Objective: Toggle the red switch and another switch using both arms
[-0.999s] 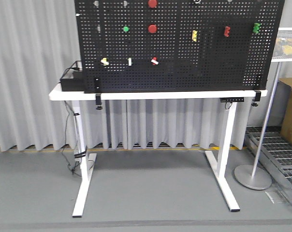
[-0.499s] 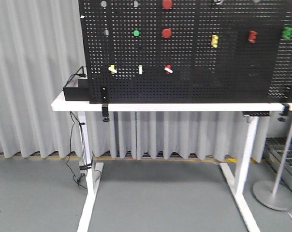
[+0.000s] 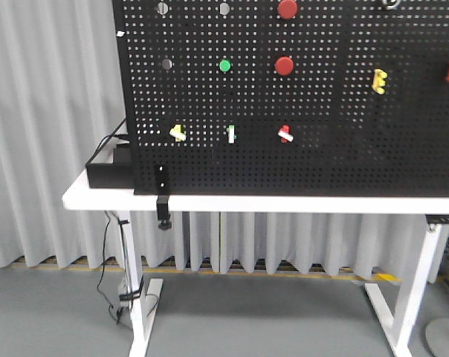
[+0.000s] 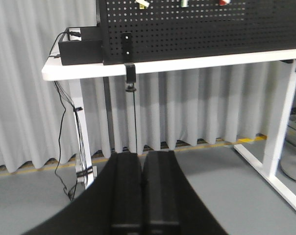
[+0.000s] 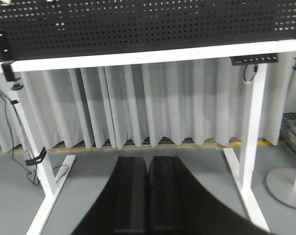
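Both my left tool (image 4: 143, 157) and right tool (image 5: 148, 160) are closed together before the desk (image 4: 197, 60). The red switch (image 3: 285, 134) sits right of the pale yellow switch (image 3: 178, 133).

red switch (image 3: 285, 134), pale switch (image 3: 178, 133), black pegboard (image 3: 343, 156)

white table (image 3: 284, 204), upright black pegboard (image 3: 321, 163), possibly a black box (image 3: 109, 176)

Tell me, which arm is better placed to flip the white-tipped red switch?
Probably the right gripper: the red switch sits right of the pale yellow switch, which suits the right gripper. Both are shut.
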`<state>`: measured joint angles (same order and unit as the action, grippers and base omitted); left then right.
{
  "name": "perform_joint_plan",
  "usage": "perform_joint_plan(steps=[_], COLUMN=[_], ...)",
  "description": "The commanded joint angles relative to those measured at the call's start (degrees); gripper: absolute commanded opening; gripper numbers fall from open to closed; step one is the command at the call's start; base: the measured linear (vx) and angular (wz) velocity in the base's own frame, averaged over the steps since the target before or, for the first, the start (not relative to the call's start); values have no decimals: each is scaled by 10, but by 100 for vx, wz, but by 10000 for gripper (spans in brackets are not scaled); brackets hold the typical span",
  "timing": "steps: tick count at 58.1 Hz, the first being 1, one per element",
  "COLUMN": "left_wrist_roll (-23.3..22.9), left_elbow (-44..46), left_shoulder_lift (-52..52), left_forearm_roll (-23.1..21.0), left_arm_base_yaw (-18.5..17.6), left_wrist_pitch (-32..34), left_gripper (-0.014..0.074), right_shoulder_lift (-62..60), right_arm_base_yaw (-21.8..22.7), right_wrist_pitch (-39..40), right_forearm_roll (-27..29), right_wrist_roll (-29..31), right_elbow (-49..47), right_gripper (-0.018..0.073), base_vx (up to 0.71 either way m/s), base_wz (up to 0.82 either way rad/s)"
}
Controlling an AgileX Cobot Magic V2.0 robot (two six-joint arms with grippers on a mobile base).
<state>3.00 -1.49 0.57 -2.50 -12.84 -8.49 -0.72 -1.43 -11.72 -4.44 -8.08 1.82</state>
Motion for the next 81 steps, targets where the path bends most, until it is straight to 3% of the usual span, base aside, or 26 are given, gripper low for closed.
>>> perform_joint_plan(steps=[1,49,81], left_wrist_roll=[-6,-6,-6], left_elbow=[-12,-12,-12], left_shoulder_lift=[11,11,11], left_forearm_roll=[-2,-2,-2], left_arm_base_yaw=[1,1,1], left_wrist_pitch=[50,50,50], left_gripper=[3,3,3], right_shoulder_lift=[-5,-5,-5], right_arm_base_yaw=[3,3,3], right_wrist_pitch=[47,47,47], right_forearm_roll=[-6,-6,-6], right_wrist_roll=[0,0,0], right_elbow=[3,3,3], right_gripper=[-6,-6,-6], base_vx=[45,44,20], base_wz=[-1,1,-3])
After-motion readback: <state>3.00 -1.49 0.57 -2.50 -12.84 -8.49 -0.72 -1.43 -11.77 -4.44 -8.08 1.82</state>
